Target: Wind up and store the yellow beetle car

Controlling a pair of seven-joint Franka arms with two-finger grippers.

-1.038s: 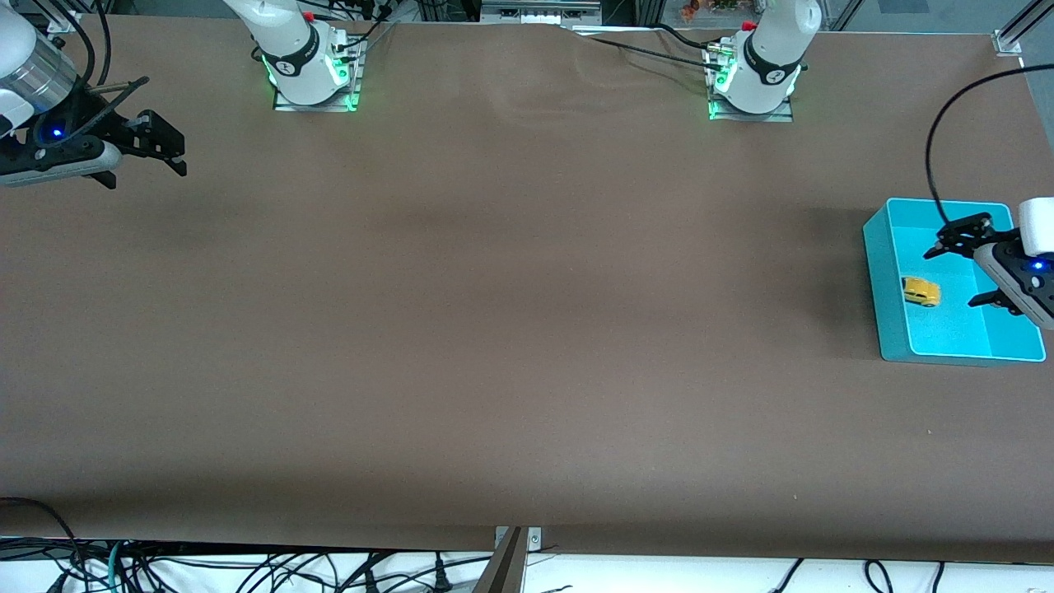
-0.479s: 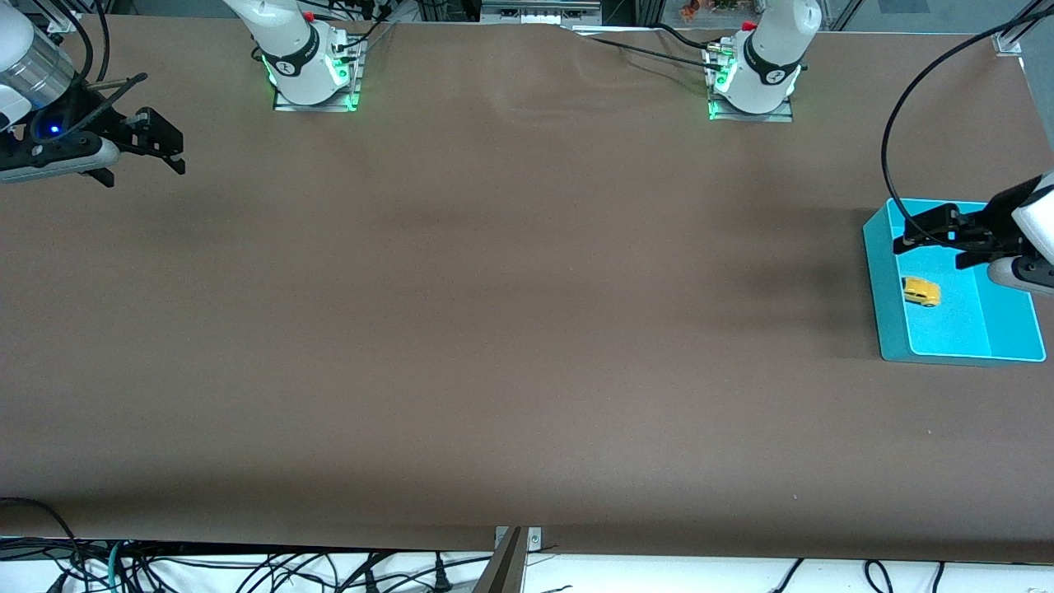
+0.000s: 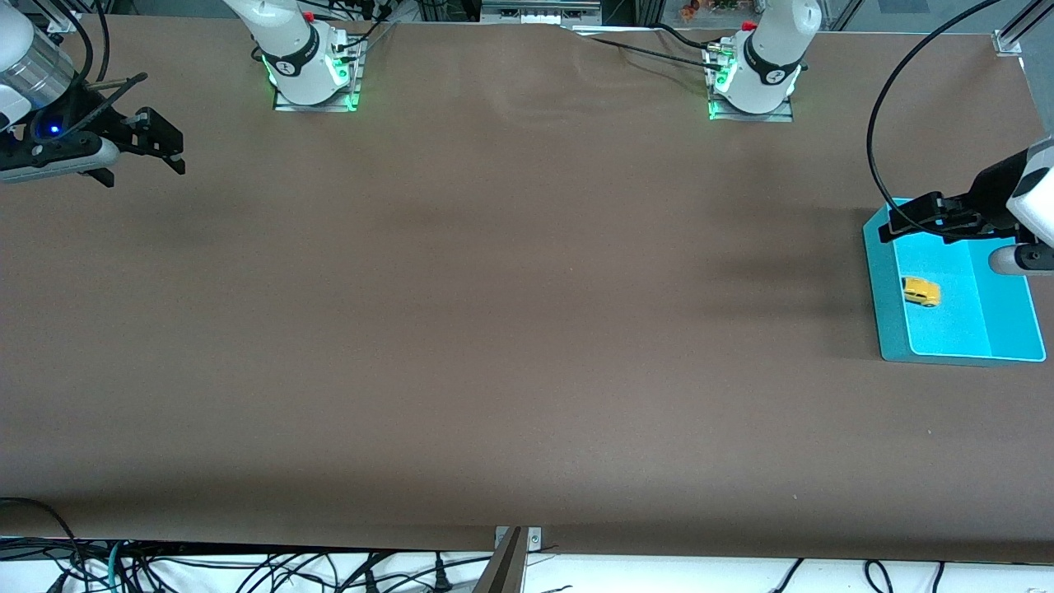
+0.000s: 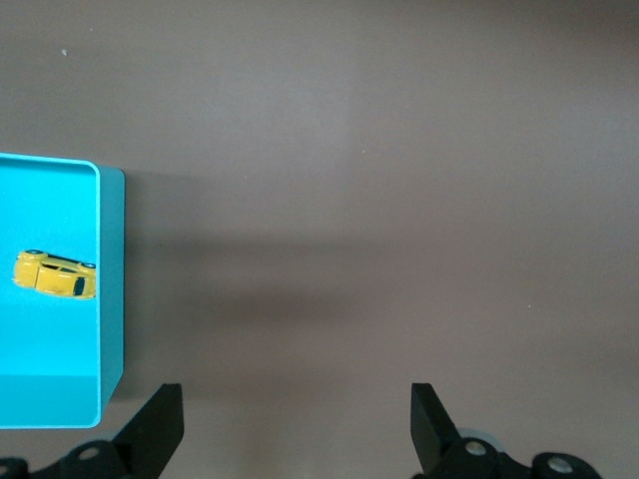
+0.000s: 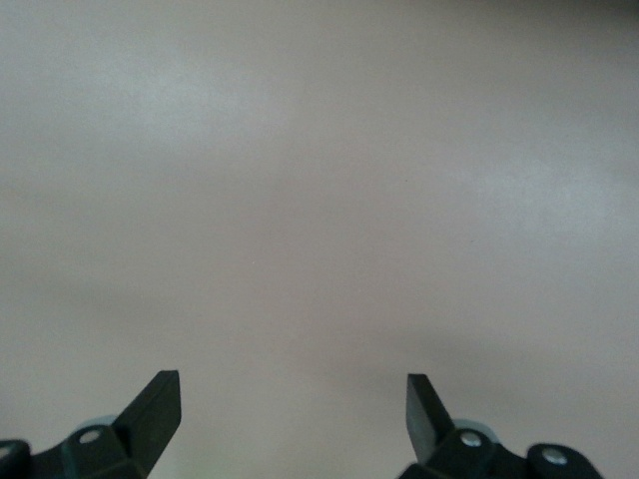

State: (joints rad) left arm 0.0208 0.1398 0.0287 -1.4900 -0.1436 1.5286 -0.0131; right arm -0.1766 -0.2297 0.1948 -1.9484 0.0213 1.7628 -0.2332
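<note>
The yellow beetle car [image 3: 921,291] lies in the teal bin [image 3: 888,317] at the left arm's end of the table. In the left wrist view the car [image 4: 56,274] stands on its wheels inside the bin [image 4: 111,299]. My left gripper [image 3: 910,221] is open and empty, up in the air over the bin's edge that is farther from the front camera, apart from the car. In its own view the left gripper [image 4: 297,419] is over bare table beside the bin. My right gripper [image 3: 169,150] is open and empty, and waits over the right arm's end of the table; its own view [image 5: 295,409] shows only tabletop.
The brown tabletop [image 3: 510,313] spreads between the arms. A black cable [image 3: 877,132] loops above the bin from the left wrist. The two arm bases [image 3: 313,74] stand along the table edge farthest from the front camera.
My left gripper has drawn up and away from above the bin's inside to over its farther edge, still open. The car has stayed in the bin. The right arm has hardly moved.
</note>
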